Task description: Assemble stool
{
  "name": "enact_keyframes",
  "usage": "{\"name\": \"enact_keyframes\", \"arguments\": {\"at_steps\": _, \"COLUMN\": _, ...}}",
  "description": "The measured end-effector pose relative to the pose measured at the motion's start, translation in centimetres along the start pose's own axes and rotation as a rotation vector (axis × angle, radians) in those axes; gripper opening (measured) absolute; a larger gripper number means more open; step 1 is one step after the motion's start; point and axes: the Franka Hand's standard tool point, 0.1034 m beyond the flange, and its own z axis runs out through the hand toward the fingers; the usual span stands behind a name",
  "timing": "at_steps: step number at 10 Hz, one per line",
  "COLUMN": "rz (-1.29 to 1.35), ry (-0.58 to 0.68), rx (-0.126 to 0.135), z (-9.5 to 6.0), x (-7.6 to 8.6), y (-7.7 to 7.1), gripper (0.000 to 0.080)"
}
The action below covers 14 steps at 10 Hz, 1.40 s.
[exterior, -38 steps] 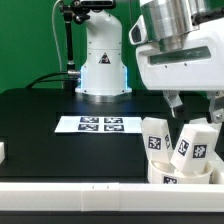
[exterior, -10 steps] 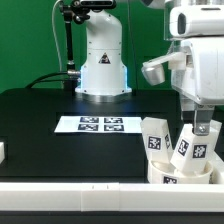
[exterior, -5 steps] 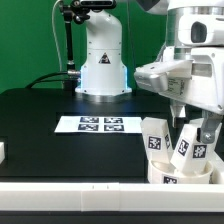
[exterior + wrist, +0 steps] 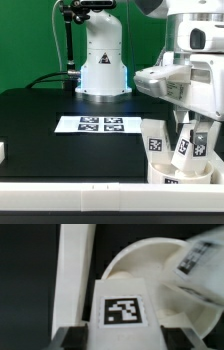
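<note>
The white ring-shaped stool seat (image 4: pixel 172 178) lies at the front of the exterior view's right. Tagged white block legs stand leaning in it. One leg (image 4: pixel 155 141) is on the left, free. My gripper (image 4: pixel 193 138) has come down over the other leg (image 4: pixel 188 150). In the wrist view this leg (image 4: pixel 124 308) fills the gap between my two dark fingers (image 4: pixel 72 339), which touch both its sides. The seat's curved rim (image 4: pixel 140 255) shows beyond it. A blurred tagged leg (image 4: pixel 198 259) lies to one side.
The marker board (image 4: pixel 98 124) lies mid-table. A long white border rail (image 4: pixel 70 190) runs along the table's front edge and shows beside the leg in the wrist view (image 4: pixel 75 269). A small white part (image 4: pixel 3 151) sits at the left edge. The robot base (image 4: pixel 102 60) stands behind.
My gripper has moved down over the right leg in the seat, from above it to around it. The left leg and the seat have shifted slightly.
</note>
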Motion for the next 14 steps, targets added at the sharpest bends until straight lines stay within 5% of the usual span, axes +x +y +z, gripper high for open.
{"name": "enact_keyframes", "arguments": {"at_steps": 4, "rz": 0.042, "ry": 0.001, "rx": 0.0, "z": 0.0, "x": -0.05, "y": 0.0, "gripper": 0.0338}}
{"name": "enact_keyframes", "arguments": {"at_steps": 10, "rz": 0.785, "ry": 0.028, "rx": 0.06, "z": 0.16, "x": -0.01, "y": -0.65, "gripper": 0.034}}
{"name": "enact_keyframes", "arguments": {"at_steps": 14, "rz": 1.024, "ry": 0.028, "rx": 0.067, "z": 0.15, "x": 0.15, "y": -0.64, "gripper": 0.034}}
